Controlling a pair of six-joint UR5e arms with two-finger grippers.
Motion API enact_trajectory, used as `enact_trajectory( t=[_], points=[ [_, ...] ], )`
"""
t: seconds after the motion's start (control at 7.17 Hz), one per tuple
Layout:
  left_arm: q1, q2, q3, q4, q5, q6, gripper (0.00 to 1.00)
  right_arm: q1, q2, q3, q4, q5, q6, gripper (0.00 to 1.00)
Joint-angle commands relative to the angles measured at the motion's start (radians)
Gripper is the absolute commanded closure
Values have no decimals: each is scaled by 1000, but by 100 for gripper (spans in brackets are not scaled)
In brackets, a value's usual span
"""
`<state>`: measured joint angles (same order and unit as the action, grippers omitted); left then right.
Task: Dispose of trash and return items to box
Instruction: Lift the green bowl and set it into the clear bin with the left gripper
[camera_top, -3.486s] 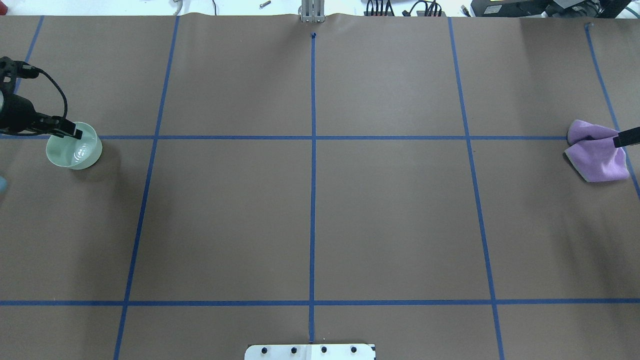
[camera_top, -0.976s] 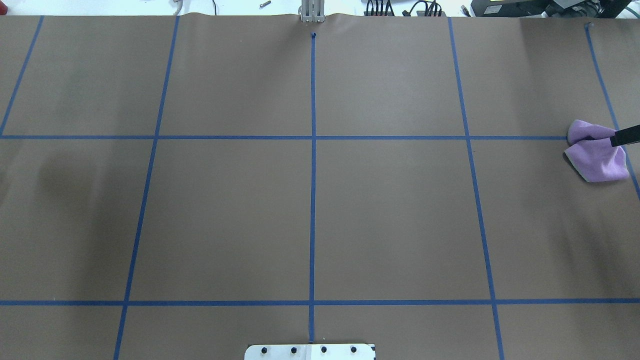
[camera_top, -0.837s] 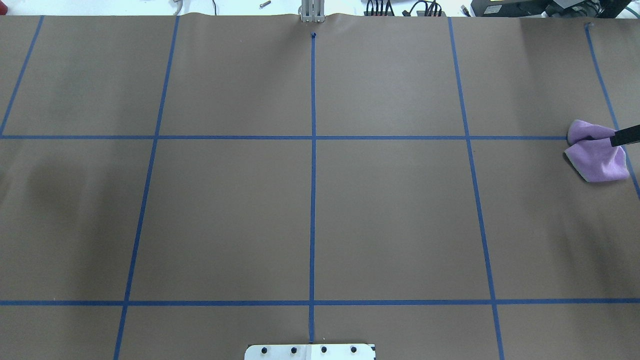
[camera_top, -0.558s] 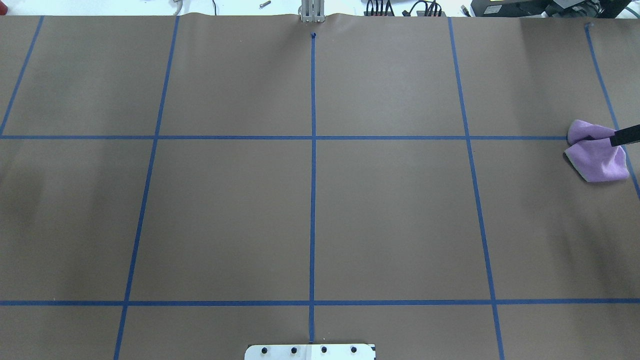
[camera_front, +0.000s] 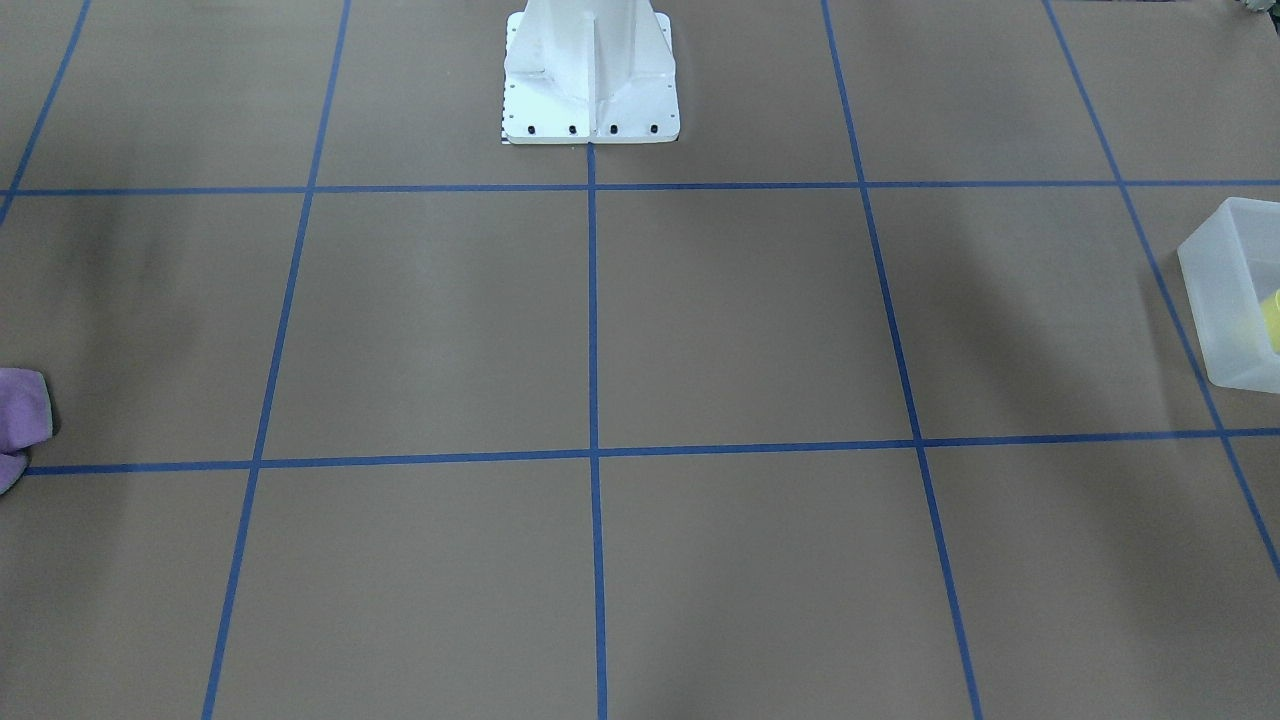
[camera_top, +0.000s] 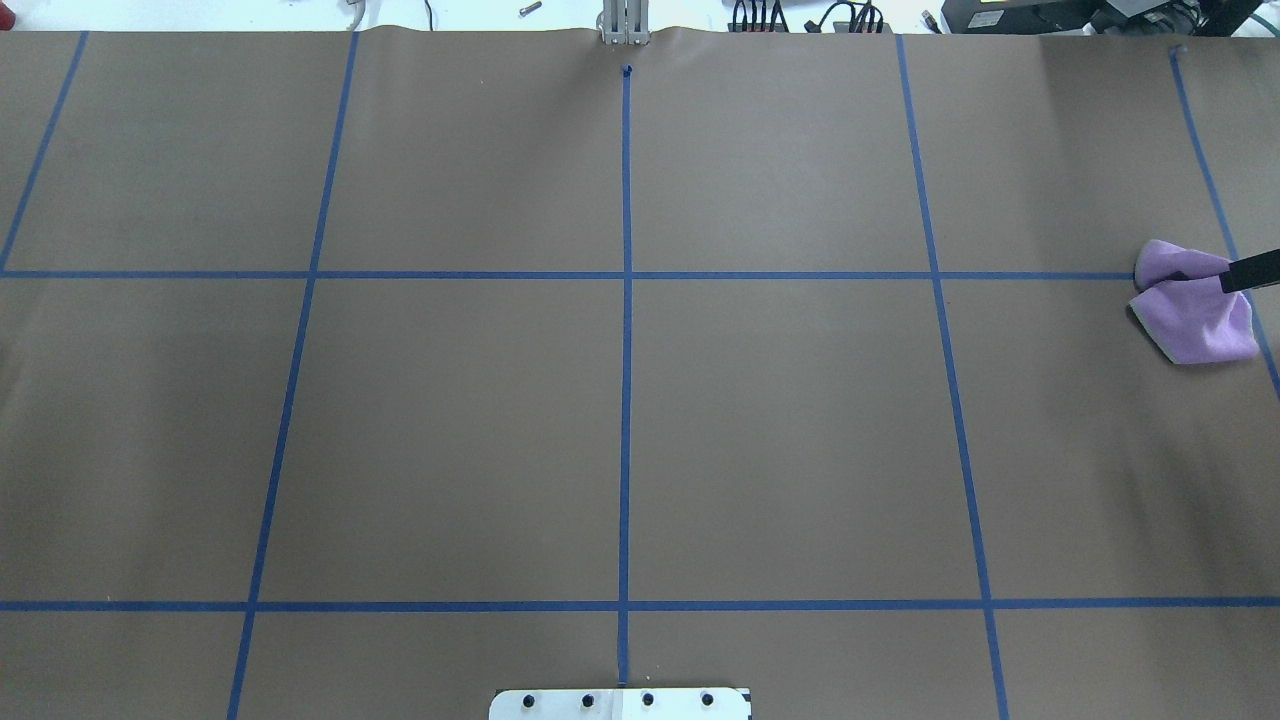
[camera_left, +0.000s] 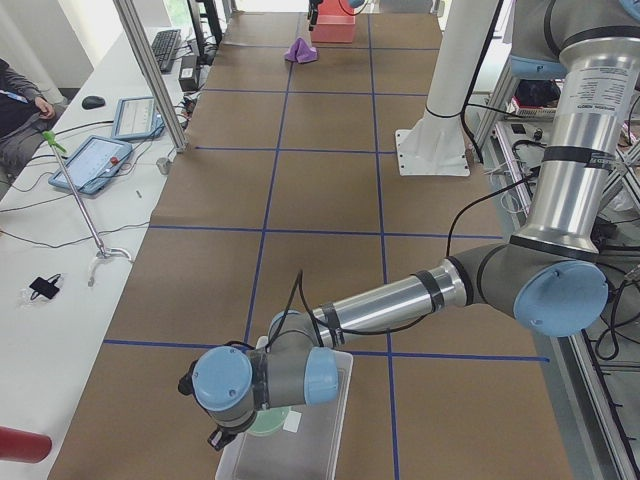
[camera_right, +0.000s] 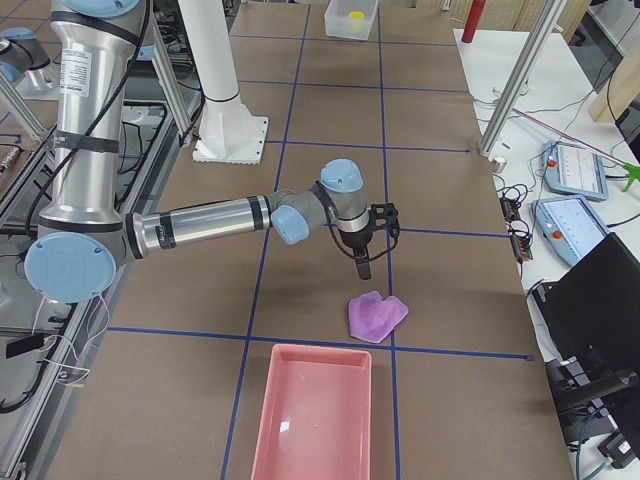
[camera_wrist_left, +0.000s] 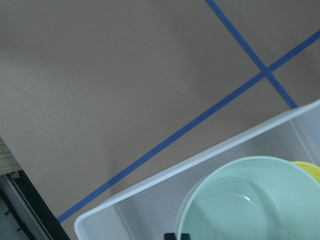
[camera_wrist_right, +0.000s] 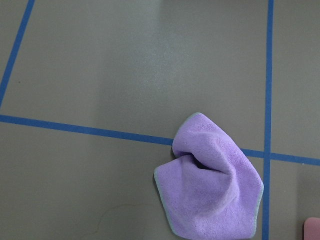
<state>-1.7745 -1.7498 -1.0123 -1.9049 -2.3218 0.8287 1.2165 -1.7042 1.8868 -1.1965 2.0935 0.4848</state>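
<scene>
The pale mint-green round bowl (camera_wrist_left: 245, 200) and the left gripper (camera_left: 222, 440), seen at the left edge of the overhead view 3.5 s ago, are gone from that view. The purple crumpled cloth (camera_wrist_right: 212, 185) and the dark fingertip over it lie as before.

In the left side view, the near arm reaches out to the table's left end, with its wrist above the translucent frosted-white rectangular plastic box (camera_wrist_left: 150, 187). In the left wrist view, the bowl sits within the box's outline. It covers part of the small yellow plastic cup (camera_wrist_left: 309, 170), which is inside the box. The bowl hangs from the left gripper. Only a dark fingertip shows at the bottom of that view, but the left fingers are closed on the bowl's rim. The box's corner lies near the table edge.

At the far right end, the right gripper (camera_right: 362, 265) points down above the cloth without touching it. I cannot tell how wide its fingers are. The cloth lies across a blue tape line (camera_wrist_right: 75, 129) on the brown paper table (camera_top: 780, 430). It lies near a pink rectangular plastic tray (camera_right: 312, 410), with another tape line between them. Box and cloth are well apart, and the white robot base (camera_front: 590, 80) stands between the ends.
</scene>
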Motion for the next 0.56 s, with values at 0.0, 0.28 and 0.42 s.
enact_trajectory(
  t=[0.0,0.28,0.42],
  points=[
    [1,1,100,-102,1,3,100,0,2,0,0,-1,0,0],
    [3,6,101,-103,-1,-17,100,0,5,0,0,-6,-2,0],
    [4,7,109,-159,1,-81,100,0,6,0,0,-7,-2,0]
  ],
)
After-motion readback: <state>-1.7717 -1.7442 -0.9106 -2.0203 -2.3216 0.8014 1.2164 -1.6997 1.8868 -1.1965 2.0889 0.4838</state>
